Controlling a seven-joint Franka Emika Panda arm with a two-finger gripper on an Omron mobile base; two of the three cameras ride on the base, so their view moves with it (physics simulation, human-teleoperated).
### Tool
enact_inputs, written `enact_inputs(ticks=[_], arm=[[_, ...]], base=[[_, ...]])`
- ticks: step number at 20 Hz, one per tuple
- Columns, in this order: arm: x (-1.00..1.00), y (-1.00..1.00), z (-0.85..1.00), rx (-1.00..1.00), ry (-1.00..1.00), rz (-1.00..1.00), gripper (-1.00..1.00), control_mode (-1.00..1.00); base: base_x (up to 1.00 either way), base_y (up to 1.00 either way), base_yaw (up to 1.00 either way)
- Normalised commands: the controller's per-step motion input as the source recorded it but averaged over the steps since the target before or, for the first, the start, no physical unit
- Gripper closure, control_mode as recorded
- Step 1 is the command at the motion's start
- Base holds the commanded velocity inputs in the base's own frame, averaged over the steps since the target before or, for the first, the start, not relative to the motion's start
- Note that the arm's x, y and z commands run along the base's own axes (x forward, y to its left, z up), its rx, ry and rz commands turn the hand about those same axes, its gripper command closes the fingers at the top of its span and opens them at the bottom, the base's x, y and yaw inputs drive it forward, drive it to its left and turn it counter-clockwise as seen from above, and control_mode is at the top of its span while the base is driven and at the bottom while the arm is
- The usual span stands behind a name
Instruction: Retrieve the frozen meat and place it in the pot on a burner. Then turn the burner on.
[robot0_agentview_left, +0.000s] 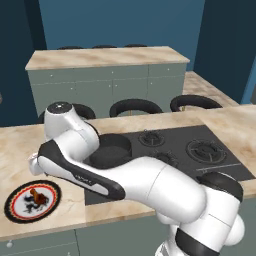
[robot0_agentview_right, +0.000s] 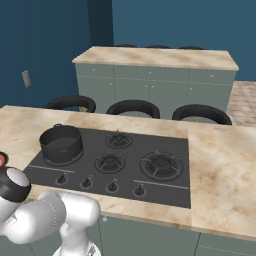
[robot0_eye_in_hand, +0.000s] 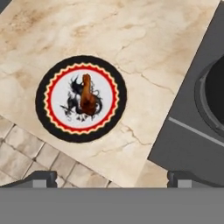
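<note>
Our gripper (robot0_eye_in_hand: 112, 181), jaws spread wide and empty, hangs above the plate (robot0_eye_in_hand: 43, 109) because the frozen meat (robot0_eye_in_hand: 88, 97) lies at the plate's centre, awaiting pickup.

walls (robot0_agentview_right: 55, 45): dark blue | island (robot0_agentview_right: 155, 75): grey-green, marble top | stools (robot0_agentview_right: 132, 107): black | floor (robot0_eye_in_hand: 26, 148): beige tile

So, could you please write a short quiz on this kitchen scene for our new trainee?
1. True or false: the frozen meat lies in the pot.
2. What does the meat rest on?
3. The gripper is: A open, B shut on the meat.

Key: 1 false; 2 the patterned plate on the counter, beside the cooktop; 3 A.
</note>
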Motion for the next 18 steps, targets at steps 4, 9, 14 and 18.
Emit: enact_inputs(ticks=[4,9,14,18], arm=[[0.12,0.56,-0.18,-0.05,0.04,0.0,-1.0,-1.0],[0.17,0.44,-0.23,-0.02,0.04,0.0,-1.0,-1.0],[0.3,0.5,-0.24,-0.04,0.05,0.0,-1.0,-1.0],[0.19,0.45,-0.01,-0.24,0.0,0.0,-1.0,-1.0]], base=[[0.0,0.0,0.0],[0.0,0.0,0.0],[0.0,0.0,0.0],[0.0,0.0,0.0]])
